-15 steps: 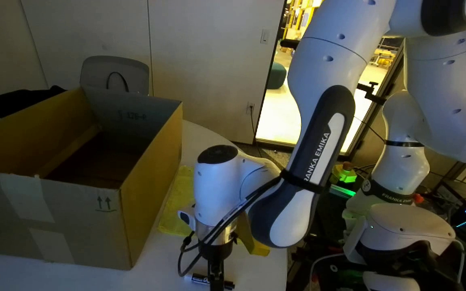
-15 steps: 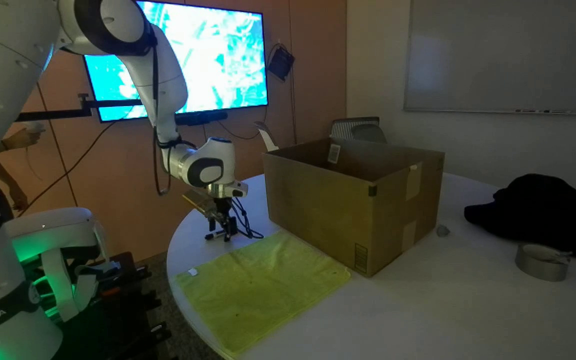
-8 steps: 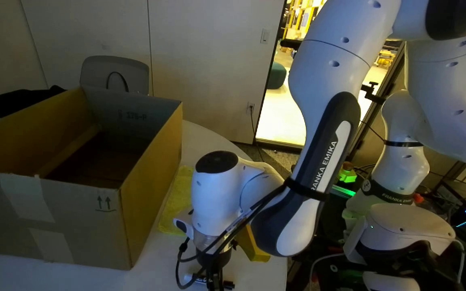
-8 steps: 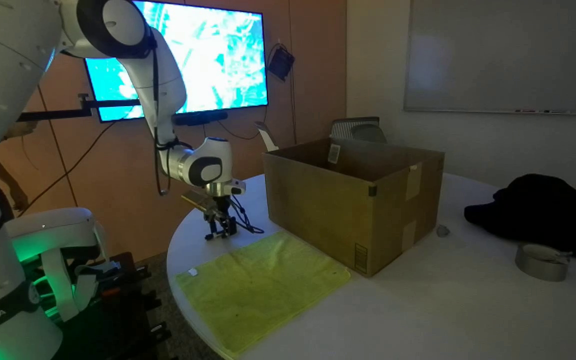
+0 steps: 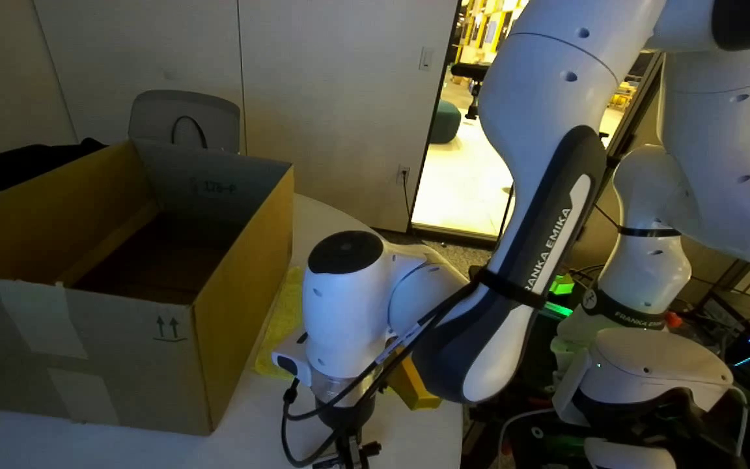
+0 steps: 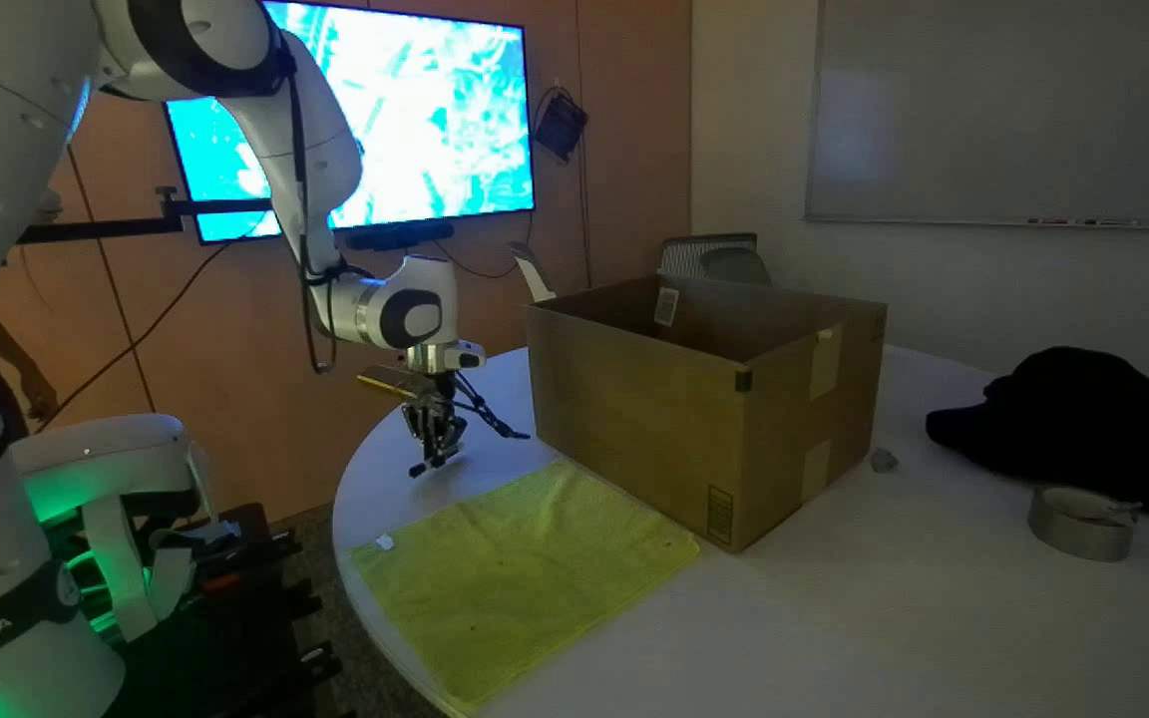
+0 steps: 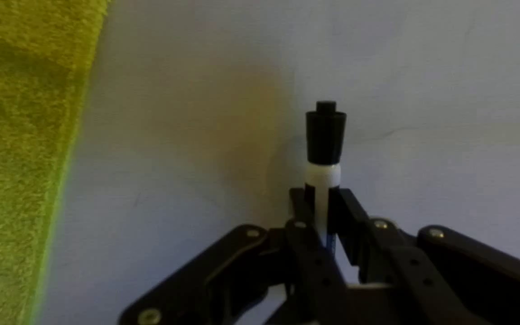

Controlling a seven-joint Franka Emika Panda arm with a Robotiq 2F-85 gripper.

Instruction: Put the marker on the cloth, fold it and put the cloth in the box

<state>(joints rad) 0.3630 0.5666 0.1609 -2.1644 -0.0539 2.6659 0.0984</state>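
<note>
The marker (image 7: 325, 137), black-capped with a white band, is pinched between both fingertips of my gripper (image 7: 322, 198) in the wrist view. Its capped end points away from the fingers. In an exterior view the marker (image 6: 420, 469) tilts and appears just off the tabletop, beside the far corner of the cloth. The yellow cloth (image 6: 525, 578) lies flat and unfolded on the table; its edge shows at the left of the wrist view. The brown cardboard box (image 6: 634, 409) stands upright with an open top, close against the cloth. Much of the cloth (image 5: 278, 345) is hidden behind box and arm.
A roll of tape (image 6: 1081, 529), a black garment (image 6: 1083, 429) and a small grey lump (image 6: 883, 461) lie on the box's far side. A yellow bracket (image 5: 417, 387) juts from the wrist. The round table's edge (image 6: 337, 538) passes near the cloth. Cables hang beside the gripper.
The fingers have come together on the marker. Gripper and marker have risen slightly, and the marker now tilts where it lay flat. Cloth and box have stayed put.
</note>
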